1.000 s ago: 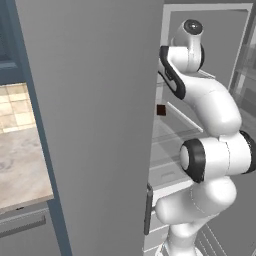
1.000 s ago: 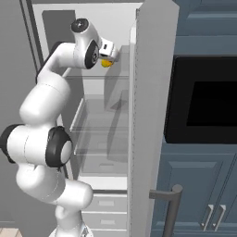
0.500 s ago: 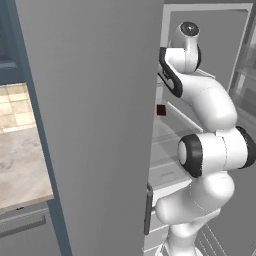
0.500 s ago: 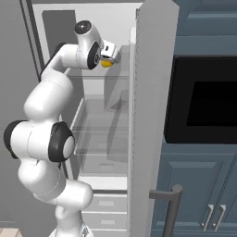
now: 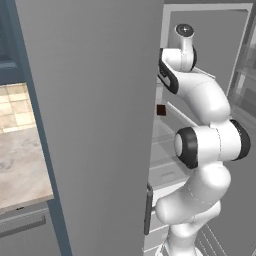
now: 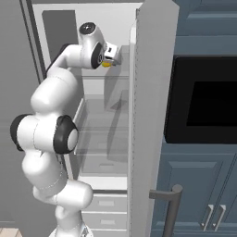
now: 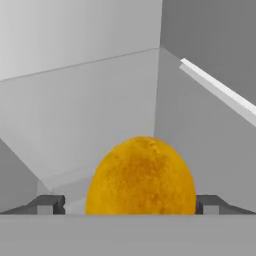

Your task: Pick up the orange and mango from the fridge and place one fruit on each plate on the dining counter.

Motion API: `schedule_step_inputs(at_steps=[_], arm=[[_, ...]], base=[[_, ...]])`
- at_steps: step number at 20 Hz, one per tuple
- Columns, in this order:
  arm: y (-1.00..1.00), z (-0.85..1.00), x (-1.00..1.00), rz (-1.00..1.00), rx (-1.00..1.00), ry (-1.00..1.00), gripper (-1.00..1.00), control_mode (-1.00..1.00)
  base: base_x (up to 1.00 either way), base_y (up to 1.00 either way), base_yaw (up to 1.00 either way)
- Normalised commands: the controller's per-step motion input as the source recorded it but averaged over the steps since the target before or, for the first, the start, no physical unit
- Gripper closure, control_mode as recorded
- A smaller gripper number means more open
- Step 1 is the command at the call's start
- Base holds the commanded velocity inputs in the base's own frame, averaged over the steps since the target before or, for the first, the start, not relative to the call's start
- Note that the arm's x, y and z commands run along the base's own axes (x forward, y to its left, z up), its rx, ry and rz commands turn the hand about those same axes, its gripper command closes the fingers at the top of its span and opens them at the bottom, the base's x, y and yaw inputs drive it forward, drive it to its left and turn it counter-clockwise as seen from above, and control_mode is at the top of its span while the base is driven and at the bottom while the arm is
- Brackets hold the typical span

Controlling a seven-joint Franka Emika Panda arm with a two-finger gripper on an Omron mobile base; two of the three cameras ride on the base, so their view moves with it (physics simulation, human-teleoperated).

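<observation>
Yellow-orange and oval, the mango (image 7: 141, 176) sits between the two dark fingertips (image 7: 46, 204) of the gripper (image 6: 112, 56), which are open around it, so the hand is not yet clamped on the fruit. Compared with one second ago, the hand has moved a little to the right and slightly lower inside the fridge (image 6: 152, 115), closer to the open door edge, and the elbow has come more upright. The base cameras have not shifted.

The arm rises from the bottom of the fridge opening, bends at the dark elbow joint, then reaches up to the top shelf level. The wrist is turned sideways, so the hand points toward the fridge door. The mango is high in the fridge, resting on the pale shelf, just beside the door.
</observation>
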Motion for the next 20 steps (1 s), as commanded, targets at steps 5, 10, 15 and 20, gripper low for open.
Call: schedule_step_inputs(at_steps=[5,10,15,20], arm=[[0.00,-0.14,0.13,0.00,0.00,0.04,1.00,-1.00],[-0.05,-0.07,-0.08,0.00,0.00,-0.04,1.00,-1.00],[-0.07,0.01,-0.73,0.00,0.00,-0.28,1.00,-1.00],[-0.04,0.13,-0.94,0.00,0.00,-0.18,1.00,-1.00]], base=[[0.00,0.00,0.00],[0.00,0.00,0.00],[0.00,0.00,0.00],[0.00,0.00,0.00]])
